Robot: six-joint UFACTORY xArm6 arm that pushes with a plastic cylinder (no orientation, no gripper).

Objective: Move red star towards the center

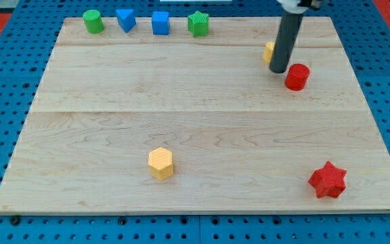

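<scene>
The red star point(328, 180) lies near the board's bottom right corner. My tip point(278, 70) stands at the upper right, far above the star. It is just left of a red cylinder point(297, 76) and in front of a yellow block point(269, 51), which the rod partly hides.
A wooden board point(114, 102) lies on a blue pegboard. A green cylinder point(93, 21), a blue triangular block point(126, 19), a blue cube point(160, 22) and a green star point(198, 24) line the top edge. A yellow hexagon point(160, 163) sits at bottom centre-left.
</scene>
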